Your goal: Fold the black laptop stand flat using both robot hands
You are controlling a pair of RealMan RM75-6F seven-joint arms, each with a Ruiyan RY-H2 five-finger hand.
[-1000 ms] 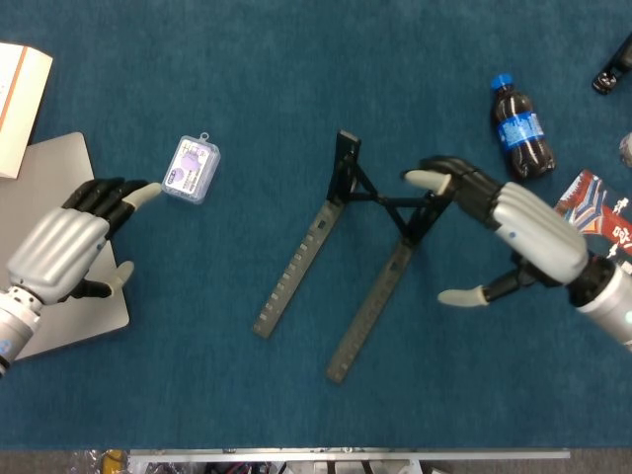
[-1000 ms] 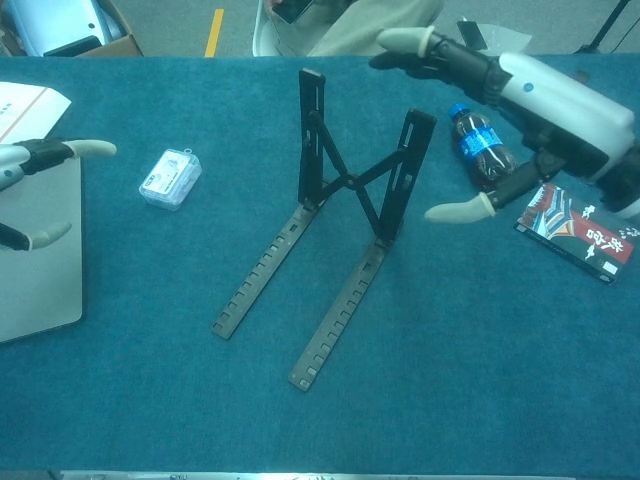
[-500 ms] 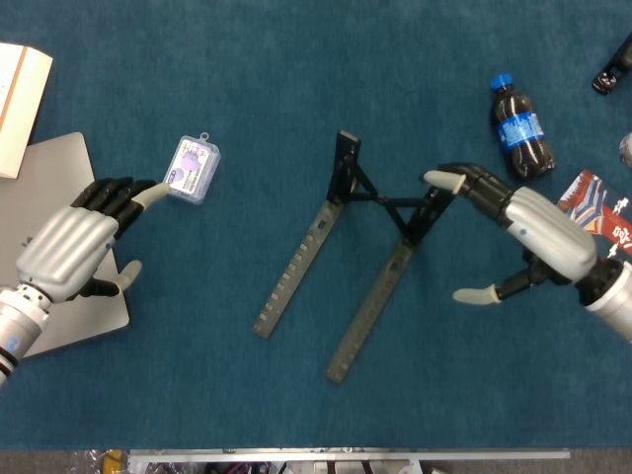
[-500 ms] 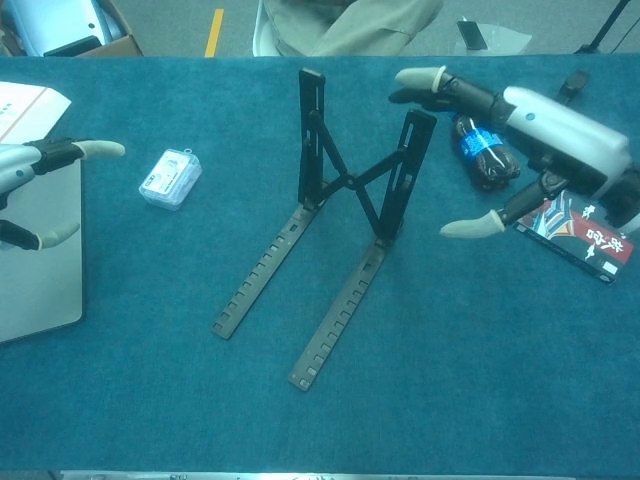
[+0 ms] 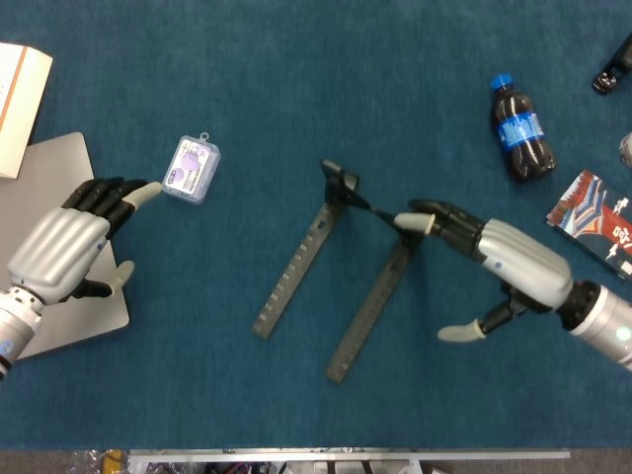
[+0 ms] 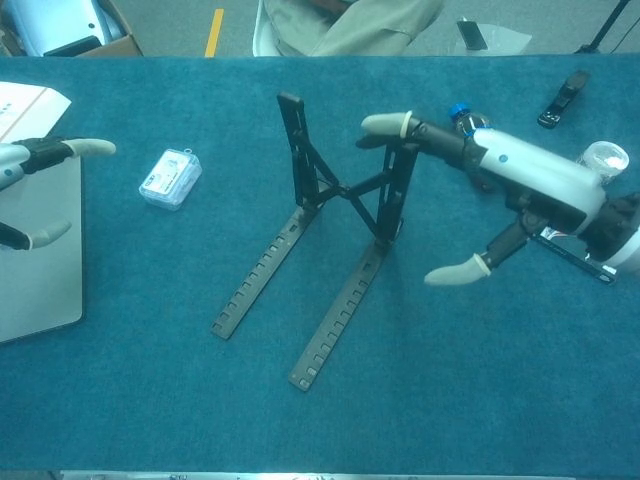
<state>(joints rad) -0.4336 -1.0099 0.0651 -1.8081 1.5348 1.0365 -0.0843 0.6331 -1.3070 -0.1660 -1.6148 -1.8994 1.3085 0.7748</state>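
Covering the whole work surface, a blue cloth (image 5: pixel 296 79) is noted. The black laptop stand (image 5: pixel 341 267) is found mid-table, its two notched rails lying on the cloth with the long axis running from near-left to far-right, uprights raised at the far end. The right hand (image 5: pixel 494 262) is seen spread, holding nothing, fingertips (image 6: pixel 385 123) at the right upright's top. The left hand (image 5: pixel 69 247), fingers apart and unladen, is observed over a grey laptop (image 5: pixel 39 183), beside a small clear case (image 5: pixel 192 170).

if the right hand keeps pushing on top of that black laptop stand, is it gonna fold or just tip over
The laptop stand looks like thin hinged struts, so it probably folds. Its long flat base rails resist tipping, though they may slide on the blue cloth. Only the right hand touches it; the left hand is far off, leaving it unsteadied.
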